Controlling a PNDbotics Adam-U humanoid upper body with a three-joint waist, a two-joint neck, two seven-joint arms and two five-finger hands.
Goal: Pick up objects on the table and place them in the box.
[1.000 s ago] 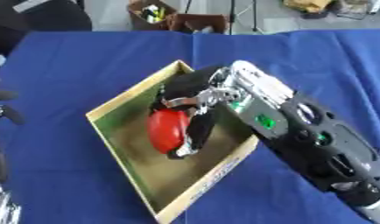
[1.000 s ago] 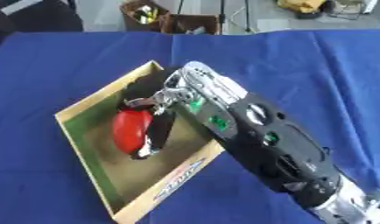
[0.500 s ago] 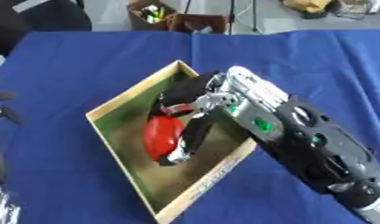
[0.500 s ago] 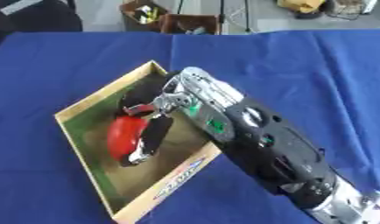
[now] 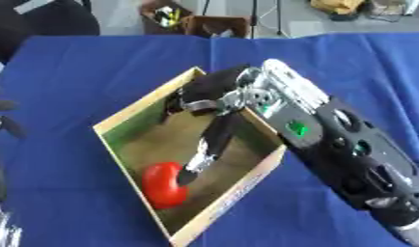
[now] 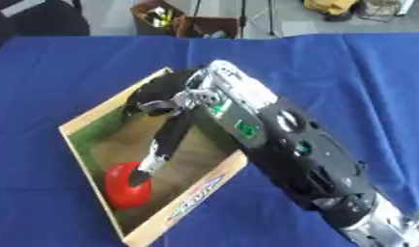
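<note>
Release step imo: right hand (image 5: 215, 99) over the box (image 5: 141, 103), fingers straight & spread, 1 fingertip on the red object (image 5: 164, 185) inside, next lift out w/o snagging.

Both views look down from the head, steeply and from close above the right hand (image 5: 215, 96), facing forward across the blue table (image 5: 94, 67) toward clutter at its far edge. They share nearly everything: the hand, the box (image 6: 192, 205) under it, the cloth around. In the right eye view the hand sits further left, showing more table to its right
</note>
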